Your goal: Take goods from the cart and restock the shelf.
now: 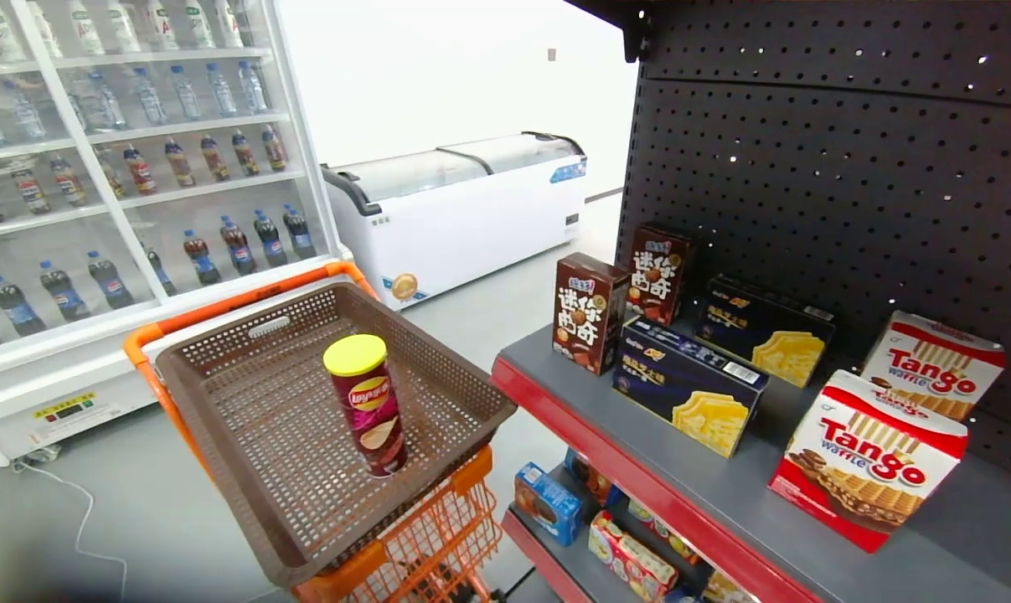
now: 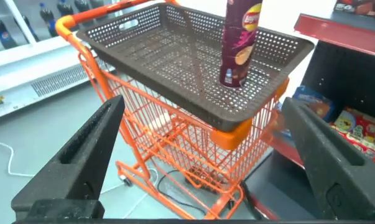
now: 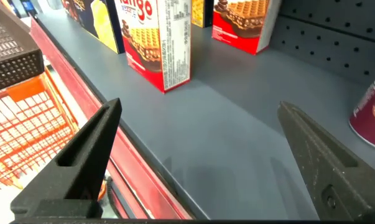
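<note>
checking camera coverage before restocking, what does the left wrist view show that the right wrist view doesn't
Left wrist view, not the right: a chip can standing upright in the brown basket, lower-shelf boxes, and the left gripper with fingers open.
Right wrist view, not the left: the grey shelf top, wafer boxes standing on it, part of a dark red can, and the right gripper with fingers open.
Both: the orange cart, part of the basket, and the shelf's red front edge.
</note>
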{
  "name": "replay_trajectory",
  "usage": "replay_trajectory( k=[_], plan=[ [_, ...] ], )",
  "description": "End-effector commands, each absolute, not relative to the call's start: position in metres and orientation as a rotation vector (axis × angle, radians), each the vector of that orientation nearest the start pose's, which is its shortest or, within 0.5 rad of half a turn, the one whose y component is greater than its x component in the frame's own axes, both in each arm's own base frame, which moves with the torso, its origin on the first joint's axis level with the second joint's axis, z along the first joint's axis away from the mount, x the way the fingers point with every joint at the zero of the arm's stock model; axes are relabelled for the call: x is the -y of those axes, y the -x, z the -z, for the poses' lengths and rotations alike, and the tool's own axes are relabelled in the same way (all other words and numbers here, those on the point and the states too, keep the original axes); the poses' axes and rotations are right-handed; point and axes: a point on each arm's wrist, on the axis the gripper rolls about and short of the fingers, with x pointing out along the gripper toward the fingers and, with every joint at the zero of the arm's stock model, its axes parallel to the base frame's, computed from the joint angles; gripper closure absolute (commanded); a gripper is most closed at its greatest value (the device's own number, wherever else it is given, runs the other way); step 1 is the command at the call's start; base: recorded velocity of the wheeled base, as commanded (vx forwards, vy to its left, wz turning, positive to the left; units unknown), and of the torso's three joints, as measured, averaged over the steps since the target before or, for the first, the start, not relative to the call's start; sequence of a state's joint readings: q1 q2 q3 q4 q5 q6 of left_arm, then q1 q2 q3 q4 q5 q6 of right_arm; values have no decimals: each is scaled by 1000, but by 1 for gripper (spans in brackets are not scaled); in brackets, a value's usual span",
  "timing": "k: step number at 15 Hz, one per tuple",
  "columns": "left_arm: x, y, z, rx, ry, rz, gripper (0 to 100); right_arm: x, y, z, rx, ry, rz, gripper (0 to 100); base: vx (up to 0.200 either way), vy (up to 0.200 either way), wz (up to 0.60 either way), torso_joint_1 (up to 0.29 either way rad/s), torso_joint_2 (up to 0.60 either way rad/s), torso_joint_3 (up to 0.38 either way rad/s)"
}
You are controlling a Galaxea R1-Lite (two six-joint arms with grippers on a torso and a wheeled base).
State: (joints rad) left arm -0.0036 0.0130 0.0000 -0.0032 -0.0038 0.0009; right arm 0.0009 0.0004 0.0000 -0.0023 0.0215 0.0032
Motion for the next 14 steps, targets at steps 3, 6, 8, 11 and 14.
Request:
replay_trajectory(
  k=[3, 6, 8, 11, 14],
  plan=[
    [0, 27, -95, 61, -40, 5, 0, -1, 23, -76, 3, -3, -21, 0, 0, 0, 0, 0, 0, 0],
    [0, 20, -167, -8, -104, -3, 0, -1, 23, -76, 3, -3, -20, 0, 0, 0, 0, 0, 0, 0],
    [0, -20, -194, -170, -127, 12, 0, 0, 23, -76, 3, -3, -21, 0, 0, 0, 0, 0, 0, 0],
    [-2, -71, -190, -402, -126, -9, 0, -1, 23, -76, 3, -5, -23, 0, 0, 0, 0, 0, 0, 0],
    [0, -120, -181, -476, -77, 147, 0, -1, 23, -76, 3, -3, -23, 0, 0, 0, 0, 0, 0, 0]
  ],
)
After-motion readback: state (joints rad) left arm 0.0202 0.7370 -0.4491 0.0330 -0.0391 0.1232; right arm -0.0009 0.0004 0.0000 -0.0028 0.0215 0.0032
